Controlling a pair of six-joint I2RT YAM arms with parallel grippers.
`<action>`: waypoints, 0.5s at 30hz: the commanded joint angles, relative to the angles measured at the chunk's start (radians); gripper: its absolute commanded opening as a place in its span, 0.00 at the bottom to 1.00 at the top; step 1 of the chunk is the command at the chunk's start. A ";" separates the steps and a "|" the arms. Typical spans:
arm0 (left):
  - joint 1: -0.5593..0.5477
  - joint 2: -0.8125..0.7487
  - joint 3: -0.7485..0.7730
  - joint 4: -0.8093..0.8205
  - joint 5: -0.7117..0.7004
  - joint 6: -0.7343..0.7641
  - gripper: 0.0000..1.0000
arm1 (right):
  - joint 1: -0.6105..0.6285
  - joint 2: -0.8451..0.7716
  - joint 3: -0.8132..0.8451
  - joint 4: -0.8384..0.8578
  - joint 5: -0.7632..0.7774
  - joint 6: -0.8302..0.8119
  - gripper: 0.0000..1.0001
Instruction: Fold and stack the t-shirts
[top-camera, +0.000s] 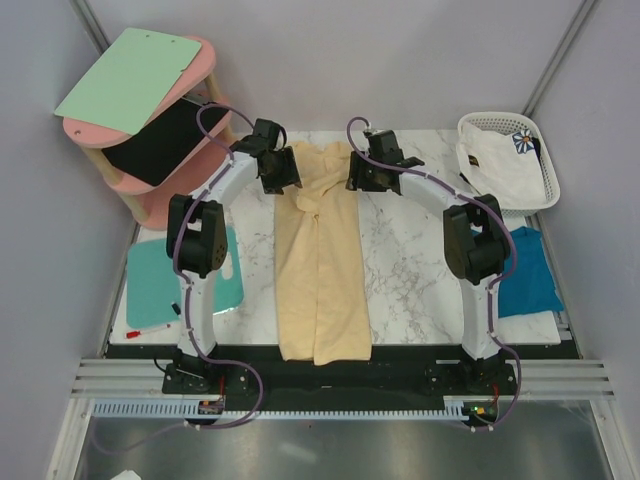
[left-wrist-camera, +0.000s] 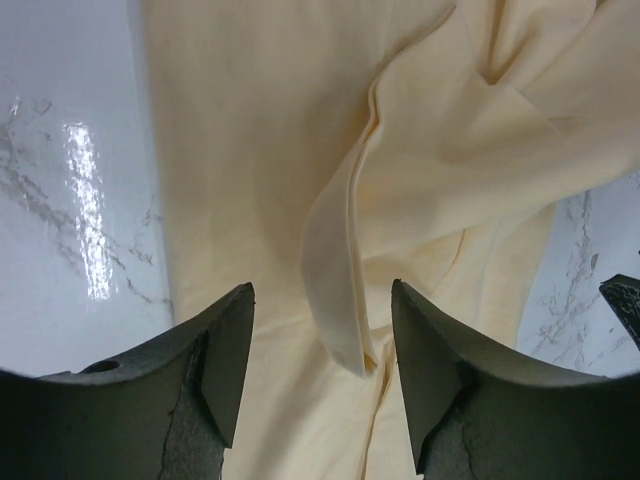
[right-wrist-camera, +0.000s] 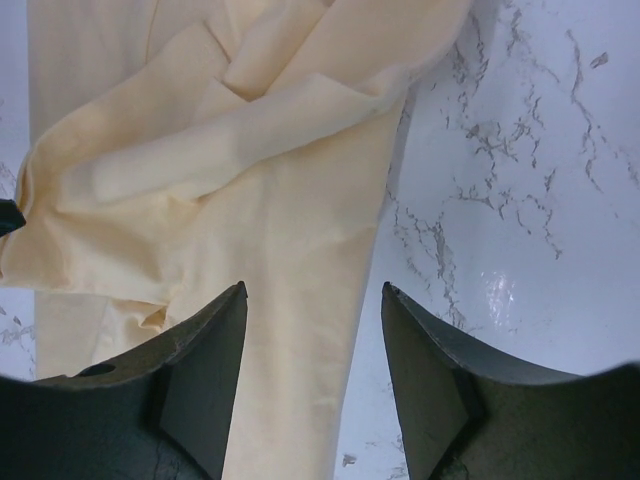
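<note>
The pale yellow t-shirt (top-camera: 318, 265) lies folded into a long narrow strip down the middle of the marble table, rumpled at its far end. My left gripper (top-camera: 283, 172) hovers open over the shirt's far left edge; a folded sleeve flap (left-wrist-camera: 345, 290) lies between its fingers (left-wrist-camera: 225, 350). My right gripper (top-camera: 360, 172) is open over the far right edge, the shirt's side (right-wrist-camera: 300, 330) under it. The teal-blue t-shirt (top-camera: 527, 272) lies at the right table edge. The white flower-print t-shirt (top-camera: 495, 165) sits in the white basket (top-camera: 545, 160).
A turquoise board (top-camera: 180, 280) with a red pen lies at the left front. A pink three-tier shelf (top-camera: 150, 130) with a pale green board and a black mat stands at the back left. Marble table (top-camera: 410, 260) shows right of the shirt.
</note>
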 joint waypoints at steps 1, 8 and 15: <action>-0.001 0.050 0.101 0.008 0.087 0.004 0.63 | -0.011 -0.044 -0.040 0.044 -0.048 0.007 0.64; -0.001 0.089 0.152 0.008 0.136 0.001 0.02 | -0.037 -0.047 -0.057 0.046 -0.076 0.010 0.64; -0.002 0.046 0.201 0.023 0.170 -0.001 0.02 | -0.045 -0.053 -0.095 0.061 -0.091 0.013 0.64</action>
